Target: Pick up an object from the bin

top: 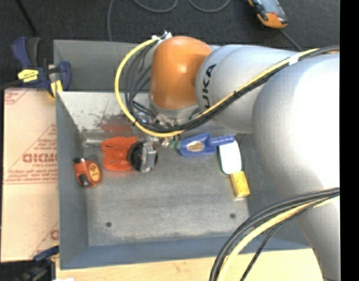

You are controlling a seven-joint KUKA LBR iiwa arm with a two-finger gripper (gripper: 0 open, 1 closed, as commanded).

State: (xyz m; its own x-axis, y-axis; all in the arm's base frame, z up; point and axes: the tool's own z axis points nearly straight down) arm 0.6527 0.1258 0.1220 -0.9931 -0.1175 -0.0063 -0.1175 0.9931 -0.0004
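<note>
The tool (145,156) hangs just beside a flat orange piece (115,154) at the bin's (168,215) back left.

Bright, even light from above, soft sheen on glossy orange dome-shaped wrist cover (178,63) and pale grey rounded arm casing (285,92), shadow under both across back of grey metal bin (168,215), dark surround beyond rim

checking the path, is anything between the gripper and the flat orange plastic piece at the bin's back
Nothing visible does. The gripper sits at the right edge of the flat orange plastic piece. The small orange tape measure lies apart at its front left, and the blue plastic clamp lies on the gripper's other side.
</note>
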